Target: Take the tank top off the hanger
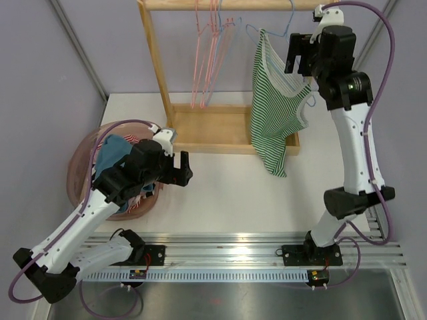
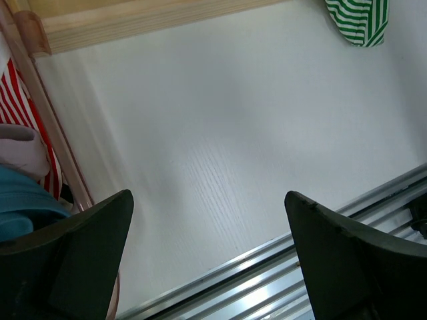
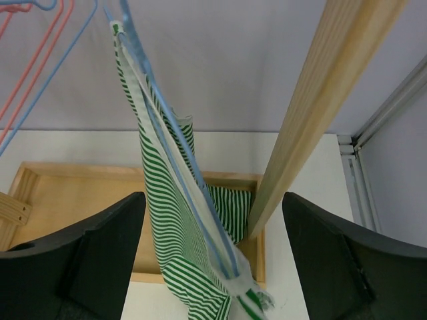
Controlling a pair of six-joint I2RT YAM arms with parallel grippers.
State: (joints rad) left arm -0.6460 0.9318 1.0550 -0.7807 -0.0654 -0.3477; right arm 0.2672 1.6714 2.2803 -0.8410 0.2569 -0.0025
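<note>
A green-and-white striped tank top (image 1: 275, 113) hangs on a blue hanger (image 1: 254, 31) from the wooden rail (image 1: 227, 5). High up at the garment's right shoulder, my right gripper (image 1: 300, 57) is open. In the right wrist view the tank top (image 3: 167, 230) and the hanger's blue wire (image 3: 175, 155) run between the spread fingers of the right gripper (image 3: 213, 203), touching neither. My left gripper (image 1: 181, 168) is open well above the white table, beside the basket. The left wrist view shows only table between the fingers of the left gripper (image 2: 208, 200), with the tank top's hem (image 2: 360, 20) far off.
The wooden rack has a post (image 3: 320, 113) just right of the garment and a tray base (image 1: 213, 127). Bare pink hangers (image 1: 203, 53) hang further left. A pink basket (image 1: 83, 167) of clothes sits at the left. Metal rails (image 1: 240, 243) line the near edge.
</note>
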